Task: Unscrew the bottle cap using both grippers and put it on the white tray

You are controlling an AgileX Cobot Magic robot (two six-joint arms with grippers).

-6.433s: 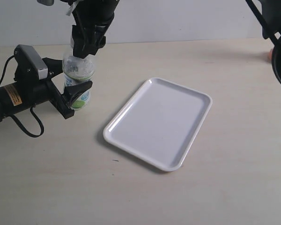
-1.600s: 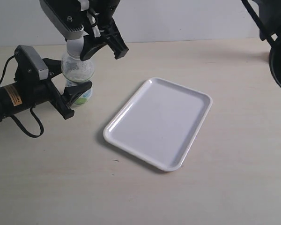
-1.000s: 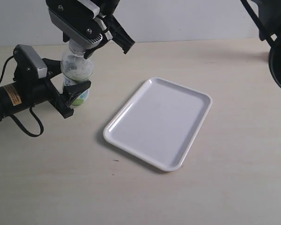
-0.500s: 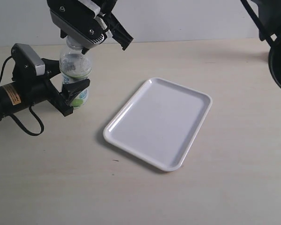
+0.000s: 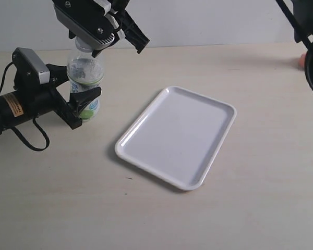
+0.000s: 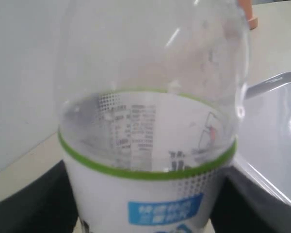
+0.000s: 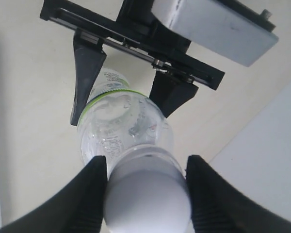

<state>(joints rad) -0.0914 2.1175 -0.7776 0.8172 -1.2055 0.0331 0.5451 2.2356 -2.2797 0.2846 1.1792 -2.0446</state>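
While jaws of the left black gripper (image 5: 82, 94) clamp the one clear labelled plastic bottle (image 5: 85, 73) mid-body, jaws of the right black gripper (image 7: 149, 191) pinch the single small round white cap (image 7: 148, 201) atop it. One glossy white rectangular tray (image 5: 177, 138) lies near the bottle, not touching.

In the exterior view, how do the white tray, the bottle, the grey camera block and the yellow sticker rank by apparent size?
Largest to smallest:
1. white tray
2. bottle
3. grey camera block
4. yellow sticker
No two look alike in size.
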